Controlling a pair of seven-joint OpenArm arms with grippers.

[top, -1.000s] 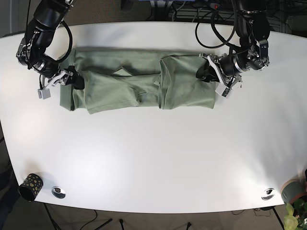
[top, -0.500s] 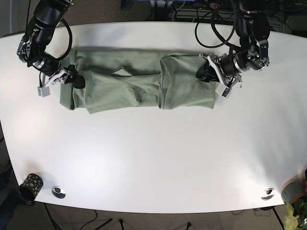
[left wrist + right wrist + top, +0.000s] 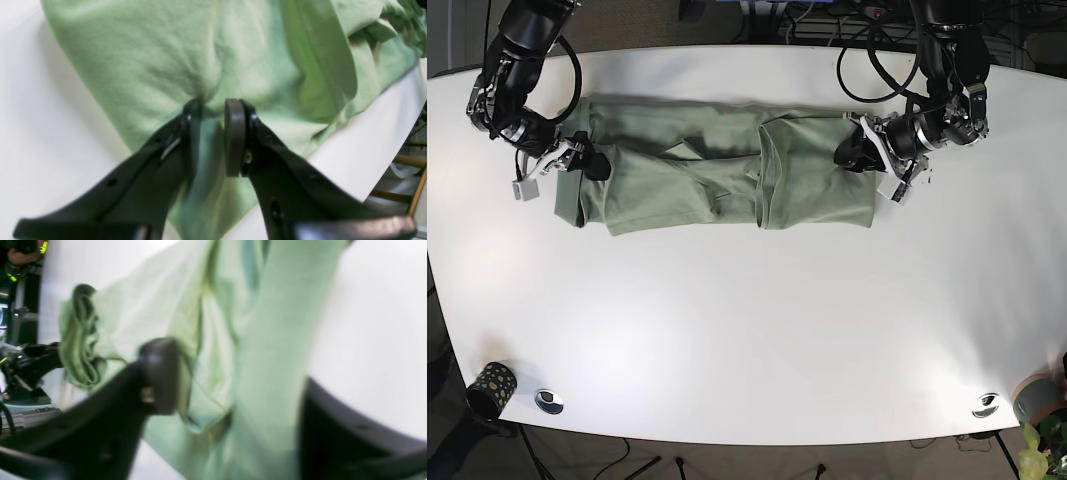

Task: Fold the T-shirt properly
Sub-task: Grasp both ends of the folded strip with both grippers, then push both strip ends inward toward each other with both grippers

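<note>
T-shirt (image 3: pixel 717 170) half-folded into long band, upper centre of desk (image 3: pixel 747 330). Left pincer (image 3: pixel 213 110) clamped on hem; right pincer (image 3: pixel 233 380) apart around cloth. Crosswise folds remain.

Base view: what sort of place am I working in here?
Probably a robotics lab: a white table with a green T-shirt on it, cables behind, and tripod legs on the floor below.

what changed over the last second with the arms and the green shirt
The right pincer shifted slightly up the base view and inward over the left end of the folded green cotton T-shirt. The left pincer stayed still at the right end, its pads bunching a little cloth. The shirt's folds and the white table look unchanged.
</note>
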